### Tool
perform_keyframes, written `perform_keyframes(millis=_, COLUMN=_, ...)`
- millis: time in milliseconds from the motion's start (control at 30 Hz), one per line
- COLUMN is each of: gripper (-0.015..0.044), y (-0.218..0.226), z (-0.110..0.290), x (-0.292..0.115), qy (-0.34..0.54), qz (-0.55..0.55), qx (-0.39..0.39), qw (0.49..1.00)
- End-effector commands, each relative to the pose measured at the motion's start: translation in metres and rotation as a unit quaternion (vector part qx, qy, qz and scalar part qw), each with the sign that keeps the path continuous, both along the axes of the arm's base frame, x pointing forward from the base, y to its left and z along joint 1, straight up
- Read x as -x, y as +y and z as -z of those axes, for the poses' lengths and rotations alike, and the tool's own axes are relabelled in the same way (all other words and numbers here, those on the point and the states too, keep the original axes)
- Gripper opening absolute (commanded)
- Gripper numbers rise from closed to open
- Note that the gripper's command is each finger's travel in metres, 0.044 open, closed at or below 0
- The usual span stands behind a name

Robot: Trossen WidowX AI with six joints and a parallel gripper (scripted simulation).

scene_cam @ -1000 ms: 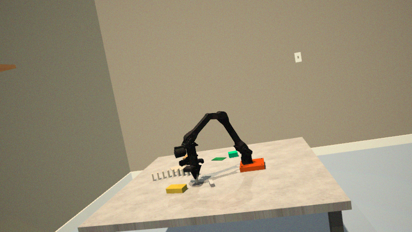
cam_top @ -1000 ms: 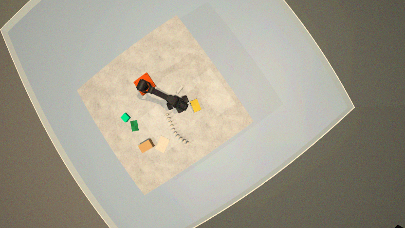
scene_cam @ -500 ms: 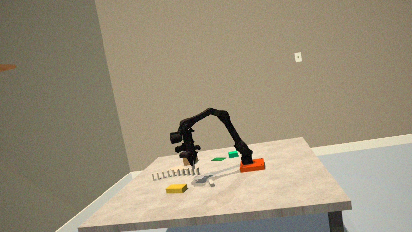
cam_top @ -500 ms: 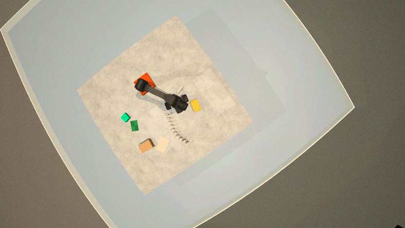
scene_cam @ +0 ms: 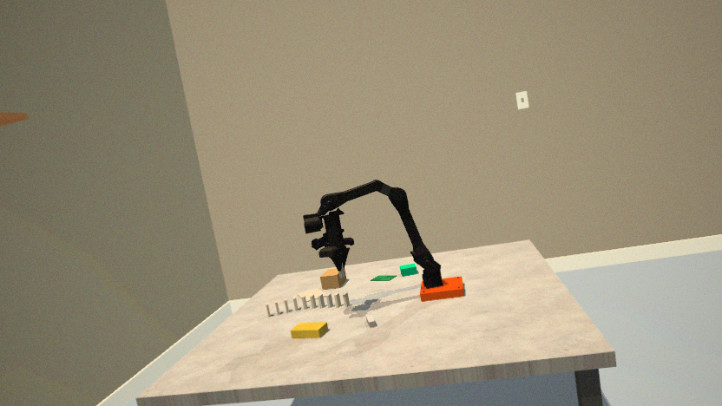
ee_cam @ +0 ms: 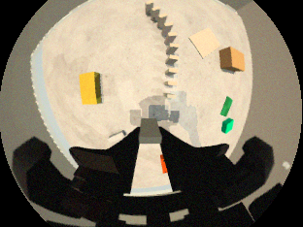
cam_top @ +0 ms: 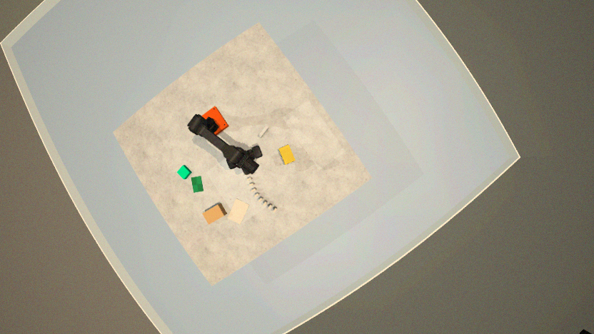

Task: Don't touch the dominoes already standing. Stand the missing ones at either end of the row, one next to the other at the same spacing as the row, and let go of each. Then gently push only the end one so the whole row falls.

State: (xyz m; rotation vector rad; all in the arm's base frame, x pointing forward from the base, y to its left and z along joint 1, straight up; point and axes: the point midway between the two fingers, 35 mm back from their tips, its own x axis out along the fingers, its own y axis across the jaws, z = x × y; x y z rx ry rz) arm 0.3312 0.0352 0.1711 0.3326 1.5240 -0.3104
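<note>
I hold one domino (ee_cam: pixel 151 132) clamped between my fingers, its long axis running along them, tip pointing down at the table (scene_cam: pixel 504 312). My gripper (scene_cam: pixel 338 263) hangs above the near end of the standing row (scene_cam: pixel 307 303), clear of it. A second loose domino (scene_cam: pixel 370 321) lies flat beside that end. The table top is mottled grey stone; beige walls stand behind.
</note>
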Motion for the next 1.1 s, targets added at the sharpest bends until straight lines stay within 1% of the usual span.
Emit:
perform_keyframes(millis=0, gripper=0.0107, y=-0.056, z=0.002, x=0.026, qy=0.003, qz=0.002, qx=0.004, qw=1.000)
perform_keyframes(millis=300, gripper=0.0107, y=-0.059, z=0.005, x=0.027, qy=0.003, qz=0.002, qx=0.004, qw=1.000)
perform_keyframes(millis=700, gripper=0.0107, y=-0.059, z=0.059, x=0.019, qy=0.002, qz=0.002, qx=0.004, qw=1.000)
perform_keyframes(millis=1067, gripper=0.0107, y=-0.059, z=0.109, x=0.021, qy=0.003, qz=0.002, qx=0.004, qw=1.000)
